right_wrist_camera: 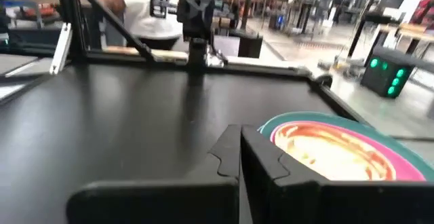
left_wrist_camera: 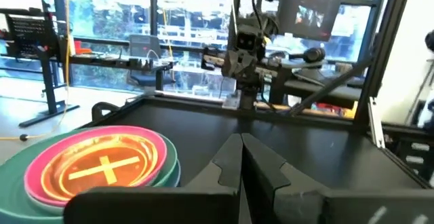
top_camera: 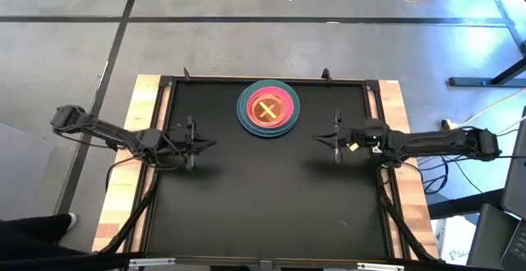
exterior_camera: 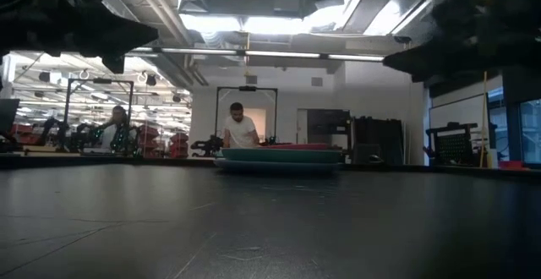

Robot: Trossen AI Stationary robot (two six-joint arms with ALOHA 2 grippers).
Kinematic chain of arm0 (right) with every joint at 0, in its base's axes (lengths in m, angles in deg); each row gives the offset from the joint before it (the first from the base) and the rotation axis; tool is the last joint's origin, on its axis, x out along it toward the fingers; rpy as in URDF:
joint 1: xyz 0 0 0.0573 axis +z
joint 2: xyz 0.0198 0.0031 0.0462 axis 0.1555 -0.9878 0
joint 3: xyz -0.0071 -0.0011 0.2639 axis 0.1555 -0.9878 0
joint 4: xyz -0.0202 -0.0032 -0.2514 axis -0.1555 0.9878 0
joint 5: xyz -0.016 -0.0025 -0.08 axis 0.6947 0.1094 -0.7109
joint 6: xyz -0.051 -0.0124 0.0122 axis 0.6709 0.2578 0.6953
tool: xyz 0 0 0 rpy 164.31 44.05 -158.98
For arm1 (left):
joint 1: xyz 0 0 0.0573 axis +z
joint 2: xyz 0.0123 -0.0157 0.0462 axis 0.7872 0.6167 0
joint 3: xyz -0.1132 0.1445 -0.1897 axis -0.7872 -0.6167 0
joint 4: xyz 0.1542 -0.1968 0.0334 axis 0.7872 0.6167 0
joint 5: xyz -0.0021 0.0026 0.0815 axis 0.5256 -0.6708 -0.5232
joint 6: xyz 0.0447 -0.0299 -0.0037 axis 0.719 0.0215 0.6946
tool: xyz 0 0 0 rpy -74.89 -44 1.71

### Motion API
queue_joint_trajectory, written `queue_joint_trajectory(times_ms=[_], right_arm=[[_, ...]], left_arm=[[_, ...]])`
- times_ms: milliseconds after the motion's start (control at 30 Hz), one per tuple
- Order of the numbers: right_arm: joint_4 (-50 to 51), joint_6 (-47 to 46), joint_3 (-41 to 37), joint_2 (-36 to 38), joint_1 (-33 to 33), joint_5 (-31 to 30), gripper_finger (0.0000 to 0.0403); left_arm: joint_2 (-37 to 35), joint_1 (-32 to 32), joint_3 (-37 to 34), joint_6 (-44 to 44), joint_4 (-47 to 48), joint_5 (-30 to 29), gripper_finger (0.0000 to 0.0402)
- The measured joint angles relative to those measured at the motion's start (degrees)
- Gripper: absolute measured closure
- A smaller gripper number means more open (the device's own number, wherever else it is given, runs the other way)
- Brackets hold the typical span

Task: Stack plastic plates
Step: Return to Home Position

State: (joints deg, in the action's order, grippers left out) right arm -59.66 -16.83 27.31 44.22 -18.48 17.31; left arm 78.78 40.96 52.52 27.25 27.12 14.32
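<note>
One stack of plastic plates [top_camera: 269, 110] rests near the table's far edge, at its middle. A blue plate is at the bottom, then teal and pink ones, with translucent orange-red plates bearing a yellow cross on top. The stack also shows in the low view [exterior_camera: 279, 158], the left wrist view [left_wrist_camera: 95, 166] and the right wrist view [right_wrist_camera: 339, 149]. My left gripper [top_camera: 212, 144] hovers shut left of the stack, nearer the front. My right gripper [top_camera: 316, 139] hovers shut to the stack's right. Neither touches a plate.
The black table top [top_camera: 263, 205] is framed by a raised rail [top_camera: 263, 80] and wooden side strips [top_camera: 123, 164]. People [exterior_camera: 241, 131] are in the room beyond the far edge. Cables [top_camera: 460, 123] lie on the floor to the right.
</note>
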Motion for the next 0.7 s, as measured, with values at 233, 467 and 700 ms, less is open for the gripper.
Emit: queue_joint_trajectory(times_ms=[233,467,700], right_arm=[[1.5,-1.8,-4.5,12.9,0.0,-1.6,0.0397],[18.3,-2.4,-4.6,26.4,0.1,-9.2,0.0397],[29.4,-4.6,-4.6,41.4,0.1,-7.2,0.0397]], left_arm=[[-5.4,0.0,0.0,-0.1,5.9,-0.7,0.0398],[-9.2,0.0,0.0,-0.3,9.0,-0.8,0.0398],[-12.3,0.0,0.0,-1.5,11.9,-1.3,0.0398]])
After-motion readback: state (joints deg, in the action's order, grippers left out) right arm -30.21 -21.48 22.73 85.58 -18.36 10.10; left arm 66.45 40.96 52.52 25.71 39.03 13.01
